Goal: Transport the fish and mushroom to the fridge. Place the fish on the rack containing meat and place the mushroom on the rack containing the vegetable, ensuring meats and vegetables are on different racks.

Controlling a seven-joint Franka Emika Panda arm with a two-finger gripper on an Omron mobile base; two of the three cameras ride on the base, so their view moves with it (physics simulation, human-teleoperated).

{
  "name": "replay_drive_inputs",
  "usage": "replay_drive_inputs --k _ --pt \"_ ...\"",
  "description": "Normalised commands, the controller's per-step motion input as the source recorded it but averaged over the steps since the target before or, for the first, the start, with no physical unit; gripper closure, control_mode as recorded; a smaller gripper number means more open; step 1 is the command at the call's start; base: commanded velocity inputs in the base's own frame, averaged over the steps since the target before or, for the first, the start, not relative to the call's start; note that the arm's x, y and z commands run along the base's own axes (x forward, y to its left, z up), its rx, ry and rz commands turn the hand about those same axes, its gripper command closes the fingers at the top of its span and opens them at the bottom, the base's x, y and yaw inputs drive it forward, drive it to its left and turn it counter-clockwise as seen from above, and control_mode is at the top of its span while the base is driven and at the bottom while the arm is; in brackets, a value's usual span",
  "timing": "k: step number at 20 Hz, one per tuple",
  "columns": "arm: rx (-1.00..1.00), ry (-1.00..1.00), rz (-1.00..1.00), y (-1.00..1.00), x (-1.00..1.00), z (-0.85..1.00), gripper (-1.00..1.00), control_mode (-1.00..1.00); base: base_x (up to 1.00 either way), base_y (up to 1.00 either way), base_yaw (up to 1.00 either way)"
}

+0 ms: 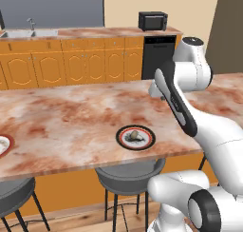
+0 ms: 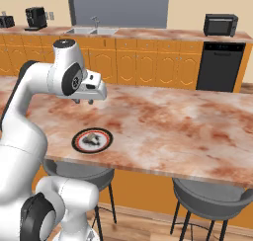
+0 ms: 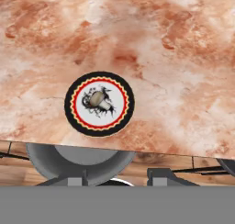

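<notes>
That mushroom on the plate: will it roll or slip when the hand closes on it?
The mushroom lies on its side on the plate, with a rounded cap and short stem, so it will probably roll if nudged. It looks small and likely light. The smooth cap may slip, so a grip across the cap seems safer.

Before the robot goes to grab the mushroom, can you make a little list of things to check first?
1. Mushroom on the plate: ok, it lies near the plate's middle.
2. Plate sits flat on the counter, close to the near edge: ok.
3. Nothing lying over the mushroom: ok, seen from above in the hand view.
4. Hand above the counter and apart from the plate: ok, the hand view looks down on the plate from well above.
5. Jaws wide enough for the mushroom: cannot tell.
6. Fish ready to take too: no fish there, the dark marks beside the mushroom are the plate's printed pattern.
</notes>
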Motion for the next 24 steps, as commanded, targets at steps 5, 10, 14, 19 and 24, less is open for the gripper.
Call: replay_drive_inputs --k 5,10,14,19,24 --pt "0.00 0.00 0.01 0.01 -0.37 0.00 -1.00 -1.00 0.00 0.00 0.00" --pt "-0.02 0.00 0.06 0.04 -0.83 -0.19 -1.00 -1.00 0.00 0.00 0.00" --pt "0.00 0.00 0.13 0.00 -0.46 -0.39 -1.00 -1.00 0.00 0.00 0.00" --pt "0.00 -0.01 0.19 0.00 0.00 -0.42 -1.00 -1.00 0.00 0.00 0.00" --pt "-0.01 0.00 0.20 0.00 0.28 -0.49 -1.00 -1.00 0.00 0.00 0.00"
